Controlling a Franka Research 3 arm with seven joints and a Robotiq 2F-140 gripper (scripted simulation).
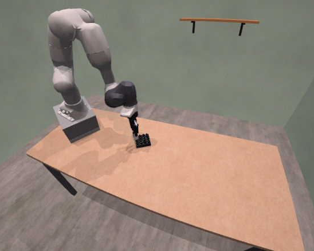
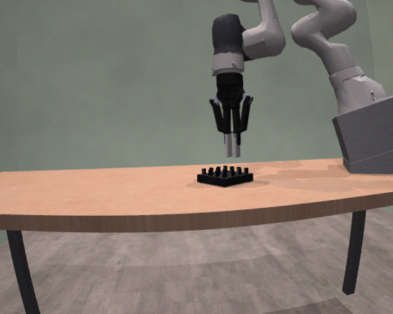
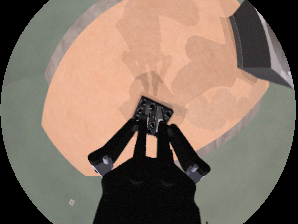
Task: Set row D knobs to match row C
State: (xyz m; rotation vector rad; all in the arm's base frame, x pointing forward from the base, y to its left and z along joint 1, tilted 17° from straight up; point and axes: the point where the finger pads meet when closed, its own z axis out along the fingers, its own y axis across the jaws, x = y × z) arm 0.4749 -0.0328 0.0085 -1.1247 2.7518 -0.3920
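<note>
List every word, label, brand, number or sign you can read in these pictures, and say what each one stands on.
None can be read.
Knob box: any names or marks on its top are too small and blurred.
Robot arm, gripper and table: no lettering shows.

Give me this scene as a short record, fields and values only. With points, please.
object: black knob box (image 1: 143, 144) (image 2: 224, 182) (image 3: 141, 111)
support: wooden table (image 1: 190, 172) (image 2: 112, 197) (image 3: 90, 90)
box pose: level, knobs upward
gripper (image 1: 136, 138) (image 2: 232, 157) (image 3: 152, 110): above the box, pointing down, touching no knob
jaws: slightly apart, nothing between them
knob lines: too small to read
row D matching row C: cannot tell
</note>
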